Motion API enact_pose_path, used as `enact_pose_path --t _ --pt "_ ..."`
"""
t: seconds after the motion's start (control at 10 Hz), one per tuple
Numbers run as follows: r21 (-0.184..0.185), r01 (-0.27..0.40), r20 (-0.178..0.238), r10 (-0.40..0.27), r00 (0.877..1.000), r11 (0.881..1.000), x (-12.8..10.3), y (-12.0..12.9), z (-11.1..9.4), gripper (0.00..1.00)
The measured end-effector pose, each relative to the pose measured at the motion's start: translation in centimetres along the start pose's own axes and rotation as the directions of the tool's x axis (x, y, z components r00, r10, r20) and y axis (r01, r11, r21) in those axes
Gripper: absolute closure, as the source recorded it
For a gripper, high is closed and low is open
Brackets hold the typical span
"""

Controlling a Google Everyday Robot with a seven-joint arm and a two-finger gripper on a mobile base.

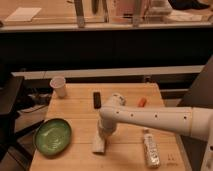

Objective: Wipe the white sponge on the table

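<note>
The white sponge lies on the light wooden table, near the front at the middle. My white arm comes in from the right and bends down over it. My gripper points down at the sponge's top end and seems to touch it. The sponge's far end is hidden by the gripper.
A green plate sits at the front left. A white paper cup stands at the back left. A black bar lies behind the arm. A small orange object lies at the back right. A clear bottle lies at the front right.
</note>
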Motion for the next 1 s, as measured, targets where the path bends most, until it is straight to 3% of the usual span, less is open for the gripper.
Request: enact_pose_path --t 1.0 --pt "-0.002 0.008 0.003 -0.008 1.000 1.000 0.09 -0.23 0.11 1.00"
